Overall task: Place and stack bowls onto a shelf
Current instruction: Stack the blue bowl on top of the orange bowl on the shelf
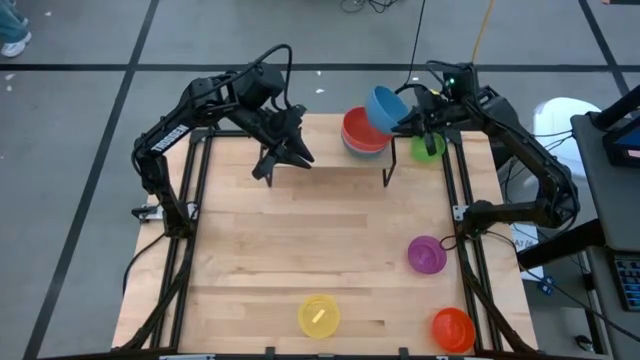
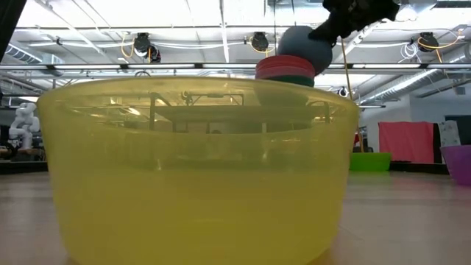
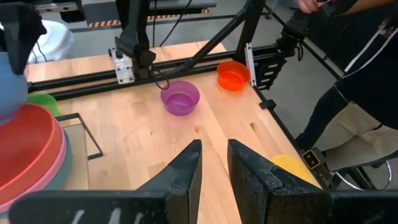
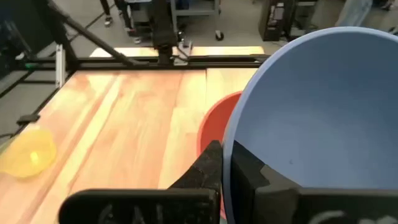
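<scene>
At the far end of the worktop (image 1: 300,260), above the shelf (image 1: 330,175), my right claw (image 1: 408,120) is pinched tight on the rim of the blue bowl (image 1: 383,107), one finger inside the wall and one outside. I hold the bowl tilted, just over the red bowl (image 1: 358,130) that tops a stack on the right part of the shelf. From the low camera the stack shows red over a darker green band, with the blue one sitting at a slant on top; from my left wrist a pink bowl (image 3: 59,163) shows under the red one.

My left claw (image 1: 285,152) hangs over the left part of the shelf, its fingers (image 3: 186,174) a little apart and holding nothing.

The green bowl (image 1: 428,147) rests on the worktop just beside the shelf's right end, close under my right arm. The purple bowl (image 1: 427,254) sits near the right edge, about halfway down, and the orange bowl (image 1: 452,328) is in the near right corner. The yellow bowl (image 1: 319,315) stands at the near edge, about the middle, and fills most of the low camera's view.

Past the worktop's edge, seen from my left wrist, a person (image 3: 348,93) in dark clothes stands close by.
</scene>
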{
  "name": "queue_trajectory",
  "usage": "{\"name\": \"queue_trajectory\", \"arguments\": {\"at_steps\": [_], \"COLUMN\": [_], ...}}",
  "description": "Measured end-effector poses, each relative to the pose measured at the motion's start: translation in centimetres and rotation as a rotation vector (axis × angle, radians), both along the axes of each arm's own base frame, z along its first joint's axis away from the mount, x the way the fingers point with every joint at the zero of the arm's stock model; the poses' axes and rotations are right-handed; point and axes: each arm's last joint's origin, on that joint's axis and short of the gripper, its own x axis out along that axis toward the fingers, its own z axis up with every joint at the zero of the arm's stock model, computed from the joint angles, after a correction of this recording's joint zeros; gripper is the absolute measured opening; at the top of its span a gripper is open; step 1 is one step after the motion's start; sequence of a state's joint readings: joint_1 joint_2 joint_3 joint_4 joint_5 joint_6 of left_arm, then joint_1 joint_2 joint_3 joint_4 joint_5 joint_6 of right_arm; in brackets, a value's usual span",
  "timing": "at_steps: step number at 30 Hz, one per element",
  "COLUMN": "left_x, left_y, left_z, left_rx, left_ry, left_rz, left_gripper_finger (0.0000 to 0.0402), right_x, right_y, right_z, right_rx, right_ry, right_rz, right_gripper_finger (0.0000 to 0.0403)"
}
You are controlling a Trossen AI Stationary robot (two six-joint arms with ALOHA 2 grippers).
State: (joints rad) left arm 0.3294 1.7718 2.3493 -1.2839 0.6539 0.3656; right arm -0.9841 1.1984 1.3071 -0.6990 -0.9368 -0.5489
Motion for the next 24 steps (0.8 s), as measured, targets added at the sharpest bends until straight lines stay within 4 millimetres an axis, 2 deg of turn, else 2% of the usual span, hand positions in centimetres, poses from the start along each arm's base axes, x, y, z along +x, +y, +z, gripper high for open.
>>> {"name": "queue_trajectory", "arguments": {"at_steps": [7,16,24], "left_x": [-0.1,-0.4,-0.4], "left_y": [0.5,1.3,1.3], "left_z": [0.0,0.0,0.0], "left_rx": [-0.009,-0.032,-0.048], "left_ry": [0.005,0.015,0.025], "left_rz": [0.021,0.063,0.075], "left_gripper_finger": [0.0081,0.0081,0.0081], "right_x": [0.8,2.9,3.7], "right_y": [0.3,-0.1,-0.6], "right_z": [-0.3,-2.3,-2.9], "right_rx": [-0.003,0.025,-0.038], "right_ry": [0.007,0.103,0.171], "right_rz": [0.041,0.086,0.016], "right_gripper_finger": [0.0,0.0,0.0001]}}
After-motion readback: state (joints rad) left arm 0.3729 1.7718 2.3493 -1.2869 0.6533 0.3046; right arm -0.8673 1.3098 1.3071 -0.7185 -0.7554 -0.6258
